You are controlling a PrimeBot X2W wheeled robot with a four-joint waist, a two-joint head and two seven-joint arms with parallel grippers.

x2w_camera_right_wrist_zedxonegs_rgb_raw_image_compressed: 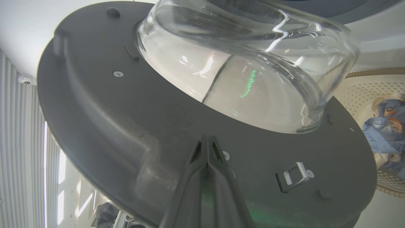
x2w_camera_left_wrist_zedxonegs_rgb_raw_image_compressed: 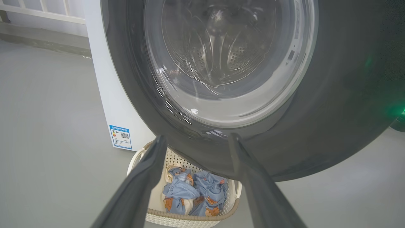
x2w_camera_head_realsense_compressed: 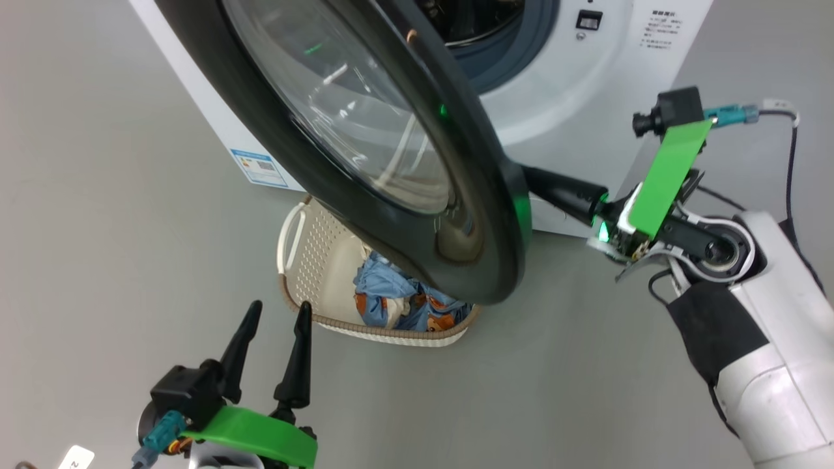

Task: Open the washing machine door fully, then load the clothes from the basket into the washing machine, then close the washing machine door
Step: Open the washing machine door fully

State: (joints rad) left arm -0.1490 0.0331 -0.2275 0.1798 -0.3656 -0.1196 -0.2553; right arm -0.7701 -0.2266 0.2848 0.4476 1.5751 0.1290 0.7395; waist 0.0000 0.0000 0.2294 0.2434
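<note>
Bright, even indoor light; soft shadows on the floor (x2w_camera_head_realsense_compressed: 98,260). Green glints (a lamp (x2w_camera_head_realsense_compressed: 601,229) glows at the right wrist) and white glare streak the washing machine door (x2w_camera_head_realsense_compressed: 488,215). Fingers (x2w_camera_left_wrist_zedxonegs_rgb_raw_image_compressed: 136,190) of the left hand (x2w_camera_left_wrist_zedxonegs_rgb_raw_image_compressed: 197,137) blur; wrist views bow.

All three share the washing machine door (x2w_camera_head_realsense_compressed: 495,215): head from above, left wrist facing its front, right wrist close behind.

forearm (x2w_camera_head_realsense_compressed: 775,378) white, black-sleeved | wrist plate (x2w_camera_head_realsense_compressed: 674,172) green | cable (x2w_camera_head_realsense_compressed: 790,169) black | left claw (x2w_camera_head_realsense_compressed: 280,306) black
</note>
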